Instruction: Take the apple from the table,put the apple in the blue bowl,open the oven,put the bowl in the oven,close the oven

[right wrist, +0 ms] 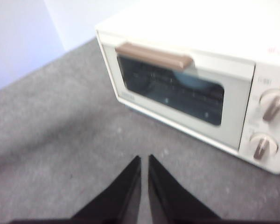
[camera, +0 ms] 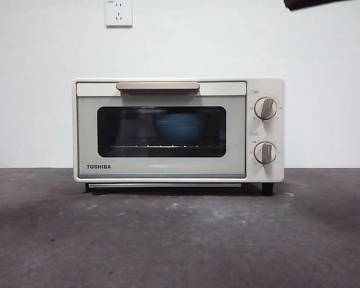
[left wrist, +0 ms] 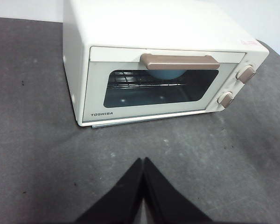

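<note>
The oven (camera: 179,129) stands on the dark grey bench (camera: 180,240) against a white wall, its door closed and the beige bar handle (camera: 158,86) lying level along the door's upper edge. Through the dark glass window the blue bowl (camera: 180,129) is visible inside, resting on the wire rack (camera: 162,146); the apple cannot be made out through the glass. Two grey knobs (camera: 265,108) sit one above the other on the panel beside the door. The left claw (left wrist: 143,162) hangs above bare bench in front of the oven, well apart from it, its jaws pressed together and holding nothing. The right claw (right wrist: 144,161) likewise hangs over bare bench off the oven's front, its jaws nearly together with only a thin gap between them, empty. A wall socket (camera: 119,12) is mounted above the oven.
</note>
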Robot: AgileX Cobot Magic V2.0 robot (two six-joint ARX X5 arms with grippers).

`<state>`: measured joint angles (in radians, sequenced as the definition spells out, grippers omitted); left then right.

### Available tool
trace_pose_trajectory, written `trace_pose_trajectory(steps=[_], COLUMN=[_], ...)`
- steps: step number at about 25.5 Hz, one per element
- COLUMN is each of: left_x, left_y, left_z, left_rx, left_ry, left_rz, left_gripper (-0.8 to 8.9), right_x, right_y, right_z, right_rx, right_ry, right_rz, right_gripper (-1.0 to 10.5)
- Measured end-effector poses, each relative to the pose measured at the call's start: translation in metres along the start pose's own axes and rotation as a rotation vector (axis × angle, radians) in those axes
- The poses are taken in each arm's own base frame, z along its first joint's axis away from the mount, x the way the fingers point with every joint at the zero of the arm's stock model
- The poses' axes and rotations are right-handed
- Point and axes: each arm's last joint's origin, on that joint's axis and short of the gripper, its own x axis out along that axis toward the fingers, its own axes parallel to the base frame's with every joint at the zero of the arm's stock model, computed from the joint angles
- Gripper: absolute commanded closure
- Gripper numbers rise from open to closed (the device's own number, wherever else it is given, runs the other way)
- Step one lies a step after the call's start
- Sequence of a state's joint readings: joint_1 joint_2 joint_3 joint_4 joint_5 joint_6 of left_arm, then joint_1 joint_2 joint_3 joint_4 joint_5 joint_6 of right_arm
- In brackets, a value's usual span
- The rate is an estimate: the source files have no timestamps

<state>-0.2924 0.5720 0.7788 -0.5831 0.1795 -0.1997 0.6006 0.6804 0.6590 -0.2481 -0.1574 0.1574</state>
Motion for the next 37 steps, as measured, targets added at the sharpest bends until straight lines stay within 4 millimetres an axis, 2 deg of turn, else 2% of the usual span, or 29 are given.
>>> trace_pose_trajectory(steps=[23,28,33,37], left_x=[0.0,-0.001,-0.015,-0.024], left_y=[0.0,0.001,0.012,0.024], left_z=[0.0,0.0,0.008,-0.008], left_rx=[-0.001,0.077,0.167,0.181], left_ry=[0.003,-0.005,-0.214,-0.398], left_rz=[0.001,0.011,0.185,0.349], left_gripper=[8.06,8.06,8.06,8.06], right_x=[0.0,-0.001,-0.001,-0.001], right_y=[0.002,0.002,0.002,0.002], right_z=[0.011,0.013,0.013,0.013], right_rx=[-0.019,-0.021,-0.02,-0.021], right_ry=[-0.12,-0.134,-0.134,-0.134], right_rz=[0.016,0.018,0.018,0.018], right_gripper=[9.4,9.4,9.4,9.4])
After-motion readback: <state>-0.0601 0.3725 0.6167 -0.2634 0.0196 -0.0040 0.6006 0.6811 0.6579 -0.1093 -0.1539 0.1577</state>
